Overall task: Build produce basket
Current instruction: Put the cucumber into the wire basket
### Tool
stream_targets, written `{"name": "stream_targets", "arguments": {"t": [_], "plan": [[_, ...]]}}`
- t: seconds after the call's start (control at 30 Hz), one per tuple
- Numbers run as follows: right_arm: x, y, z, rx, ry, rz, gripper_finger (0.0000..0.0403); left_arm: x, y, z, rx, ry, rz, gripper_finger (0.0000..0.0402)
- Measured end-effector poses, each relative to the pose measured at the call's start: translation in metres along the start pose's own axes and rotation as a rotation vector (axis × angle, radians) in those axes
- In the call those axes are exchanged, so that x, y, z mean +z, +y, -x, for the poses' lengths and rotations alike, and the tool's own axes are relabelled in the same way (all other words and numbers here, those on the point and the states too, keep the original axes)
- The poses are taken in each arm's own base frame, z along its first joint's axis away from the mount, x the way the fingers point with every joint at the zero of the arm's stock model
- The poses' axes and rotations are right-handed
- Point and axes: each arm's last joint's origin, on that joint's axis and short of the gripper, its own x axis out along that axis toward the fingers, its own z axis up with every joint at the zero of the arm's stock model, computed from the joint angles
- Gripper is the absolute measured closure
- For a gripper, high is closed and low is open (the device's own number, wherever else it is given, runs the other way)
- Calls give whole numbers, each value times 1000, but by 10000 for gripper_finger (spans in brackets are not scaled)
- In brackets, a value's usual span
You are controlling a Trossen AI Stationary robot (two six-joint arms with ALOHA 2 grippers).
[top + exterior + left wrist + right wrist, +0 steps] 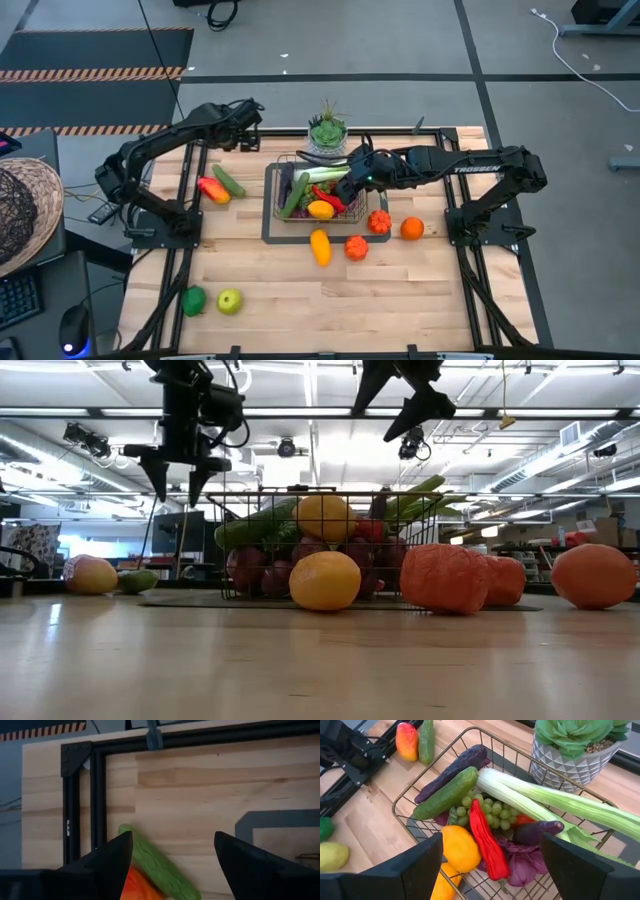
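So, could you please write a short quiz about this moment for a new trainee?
1. True or false: the right gripper is above the basket with its fingers open.
2. Which item lies inside the basket? A) green apple B) red chili C) orange
3. Fill in: the left gripper hovers open near a green ____ outside the basket.

Key: 1 true; 2 B; 3 cucumber.
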Motion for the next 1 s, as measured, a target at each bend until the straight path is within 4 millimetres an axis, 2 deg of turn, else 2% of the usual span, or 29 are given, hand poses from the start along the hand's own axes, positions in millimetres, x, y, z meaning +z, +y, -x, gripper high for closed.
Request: {"name": "stream_targets", "arguments": {"t": [0.13, 0.37, 0.77, 1.0], "plan": [[0, 0, 0, 0, 0, 3, 69, -3, 3, -8, 22, 26, 42, 116], [0, 0, 0, 1, 0, 5, 69, -37, 14, -46, 80, 262, 40, 122], [-1, 1, 0, 6, 5, 59, 69, -70, 17, -76, 62, 410, 106, 155], [-1, 1, 0, 8, 7, 71, 69, -71, 13, -82, -7, 424, 153, 170]]}}
